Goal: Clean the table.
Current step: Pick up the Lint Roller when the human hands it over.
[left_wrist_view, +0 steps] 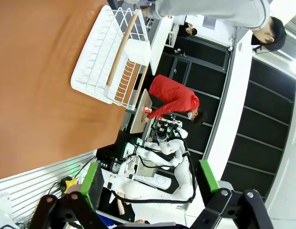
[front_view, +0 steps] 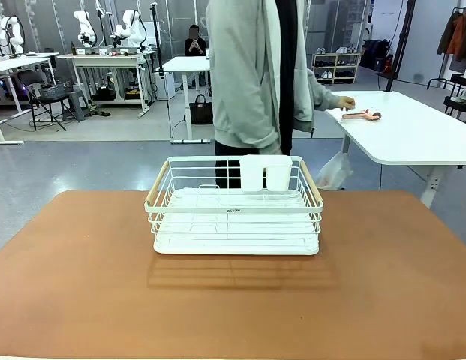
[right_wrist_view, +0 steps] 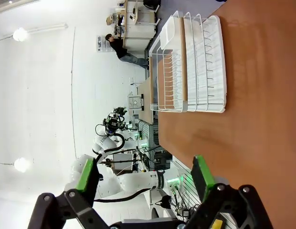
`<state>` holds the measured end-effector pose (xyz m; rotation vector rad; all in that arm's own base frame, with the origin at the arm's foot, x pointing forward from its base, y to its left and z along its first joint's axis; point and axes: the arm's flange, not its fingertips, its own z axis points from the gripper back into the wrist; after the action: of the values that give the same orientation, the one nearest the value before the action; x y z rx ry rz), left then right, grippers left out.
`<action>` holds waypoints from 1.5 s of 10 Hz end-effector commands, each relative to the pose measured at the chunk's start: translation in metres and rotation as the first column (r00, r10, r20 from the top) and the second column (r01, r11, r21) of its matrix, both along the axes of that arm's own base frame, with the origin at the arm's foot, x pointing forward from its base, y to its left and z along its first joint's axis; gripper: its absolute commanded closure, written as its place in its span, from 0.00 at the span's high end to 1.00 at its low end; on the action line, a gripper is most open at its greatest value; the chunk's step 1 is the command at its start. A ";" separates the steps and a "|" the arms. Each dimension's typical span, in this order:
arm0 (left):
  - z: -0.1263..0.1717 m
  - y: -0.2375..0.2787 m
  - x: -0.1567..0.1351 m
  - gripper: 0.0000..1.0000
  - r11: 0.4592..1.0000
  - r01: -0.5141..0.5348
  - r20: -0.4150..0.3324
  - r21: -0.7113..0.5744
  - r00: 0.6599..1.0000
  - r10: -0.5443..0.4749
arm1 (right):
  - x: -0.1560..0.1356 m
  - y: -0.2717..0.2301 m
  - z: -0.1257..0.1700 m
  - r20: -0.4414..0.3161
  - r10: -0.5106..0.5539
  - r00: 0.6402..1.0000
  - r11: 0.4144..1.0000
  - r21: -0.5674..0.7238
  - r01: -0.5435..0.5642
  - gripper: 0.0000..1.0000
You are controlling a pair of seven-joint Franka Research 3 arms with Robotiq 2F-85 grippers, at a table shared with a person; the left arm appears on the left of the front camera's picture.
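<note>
– Two grippers: fingers?
– Both spread wide, nothing held; left gripper [left_wrist_view: 150, 181] & right gripper [right_wrist_view: 144, 174] seen in wrist views.
– Table [front_view: 233, 307]?
– Spread 3 to 9 o'clock in front view, w/ white rack [front_view: 234, 217] set at 12. Person's hand [front_view: 345, 103], on white table [front_view: 413, 135] at 2, is added there.

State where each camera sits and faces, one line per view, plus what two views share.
Front: fixed at the robot's side, looking across the table at the dish rack and the standing person, whose torso shows.
Left wrist: on the left arm, rolled sideways, looking past the table edge at the rack; left jaws stand open.
Right wrist: on the right arm, rolled sideways, facing the rack's end; right jaws stand open.
Shared: both wrist views catch the rack on the table.
</note>
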<state>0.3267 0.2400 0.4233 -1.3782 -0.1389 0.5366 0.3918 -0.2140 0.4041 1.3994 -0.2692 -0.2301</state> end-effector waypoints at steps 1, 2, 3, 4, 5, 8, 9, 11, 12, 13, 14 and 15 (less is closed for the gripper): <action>0.001 0.002 -0.002 1.00 1.000 0.004 0.003 -0.009 1.000 -0.004 | -0.002 0.001 0.001 0.001 -0.001 1.000 1.000 0.008 0.001 1.00; 0.001 0.002 -0.002 1.00 1.000 0.004 0.003 -0.009 1.000 -0.004 | -0.002 0.001 0.001 0.001 -0.001 1.000 1.000 0.008 0.001 1.00; 0.001 0.002 -0.002 1.00 1.000 0.004 0.003 -0.009 1.000 -0.004 | -0.002 0.001 0.001 0.001 -0.001 1.000 1.000 0.008 0.001 1.00; 0.001 0.002 -0.002 1.00 1.000 0.004 0.003 -0.009 1.000 -0.004 | -0.002 0.001 0.001 0.001 -0.001 1.000 1.000 0.008 0.001 1.00; 0.001 0.002 -0.002 1.00 1.000 0.004 0.003 -0.009 1.000 -0.004 | -0.002 0.001 0.001 0.001 -0.001 1.000 1.000 0.008 0.001 1.00; 0.001 0.002 -0.002 1.00 1.000 0.004 0.003 -0.009 1.000 -0.004 | -0.002 0.001 0.001 0.001 -0.001 1.000 1.000 0.008 0.001 1.00; 0.001 0.002 -0.002 1.00 1.000 0.004 0.003 -0.009 1.000 -0.004 | -0.002 0.001 0.001 0.001 -0.001 1.000 1.000 0.008 0.001 1.00; 0.001 0.002 -0.002 1.00 1.000 0.004 0.003 -0.009 1.000 -0.004 | -0.002 0.001 0.001 0.001 -0.001 1.000 1.000 0.008 0.001 1.00; 0.001 0.002 -0.002 1.00 1.000 0.004 0.003 -0.009 1.000 -0.004 | -0.002 0.001 0.001 0.001 -0.001 1.000 1.000 0.008 0.001 1.00; 0.001 0.002 -0.002 1.00 1.000 0.004 0.003 -0.009 1.000 -0.004 | -0.002 0.001 0.001 0.001 -0.001 1.000 1.000 0.008 0.001 1.00; 0.001 0.002 -0.002 1.00 1.000 0.004 0.003 -0.009 1.000 -0.004 | -0.002 0.001 0.001 0.001 -0.001 1.000 1.000 0.008 0.001 1.00; 0.001 0.002 -0.002 1.00 1.000 0.004 0.003 -0.009 1.000 -0.004 | -0.002 0.001 0.001 0.001 -0.001 1.000 1.000 0.008 0.001 1.00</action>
<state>0.3268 0.2399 0.4234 -1.3777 -0.1386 0.5365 0.3915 -0.2145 0.4041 1.3989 -0.2700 -0.2311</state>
